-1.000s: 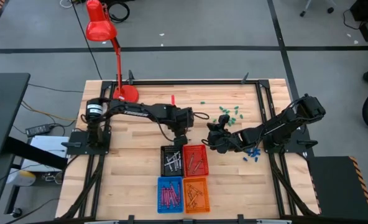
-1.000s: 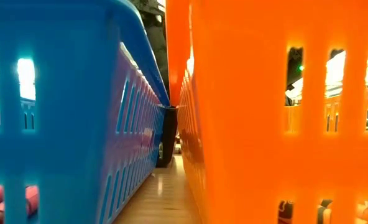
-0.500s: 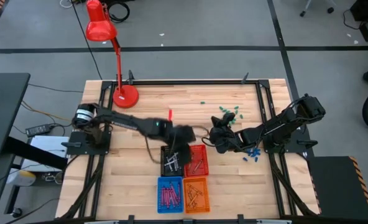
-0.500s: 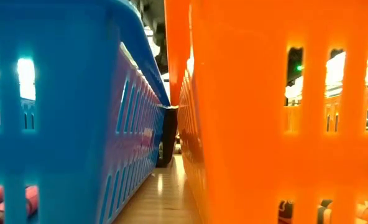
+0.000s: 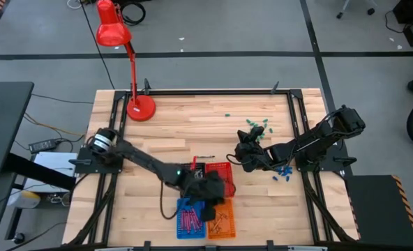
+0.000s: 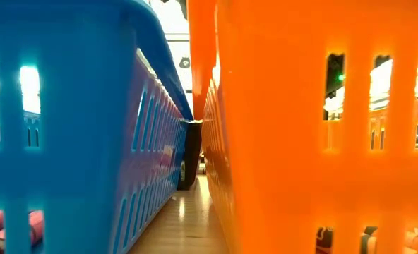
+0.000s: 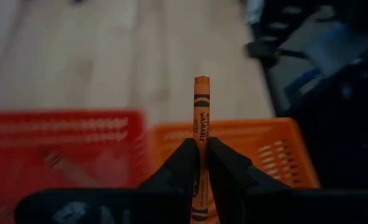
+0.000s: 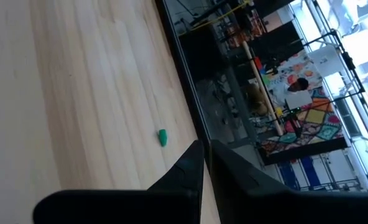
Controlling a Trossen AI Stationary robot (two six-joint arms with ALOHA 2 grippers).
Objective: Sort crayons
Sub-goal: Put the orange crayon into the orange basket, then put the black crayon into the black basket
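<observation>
My left gripper point(image 5: 210, 203) hangs over the baskets, above the blue basket point(image 5: 188, 217) and the orange basket point(image 5: 222, 219). It is shut on an orange crayon point(image 7: 201, 109). In the left wrist view the orange basket point(image 7: 265, 152) and the red basket point(image 7: 59, 146) lie beyond the fingers. Maroon crayons point(image 5: 188, 220) lie in the blue basket, and more crayons lie in the orange and red point(image 5: 222, 173) baskets. My right gripper point(image 5: 243, 157) is shut and empty, well above the table right of the red basket, and also shows in its wrist view point(image 8: 204, 163). My left gripper pinches the orange crayon's wrapped shaft point(image 7: 200, 144) between its two fingers. The crayon lies along the fingers, and its free end point(image 7: 201, 81) sticks out past the fingertips. It is lifted clear, above the baskets.
A black basket point(image 5: 187, 171) stands left of the red one, partly under the left arm. Green pieces point(image 5: 257, 126) lie at the far right, blue pieces point(image 5: 284, 171) by the right arm. A red lamp point(image 5: 141, 106) stands at the far left. The low view shows only basket walls point(image 6: 68, 127).
My left gripper has gone from the table's middle, beyond the black and red baskets, toward the near edge. It passed over those baskets and now hangs above the blue and orange ones. My right arm has kept still.
</observation>
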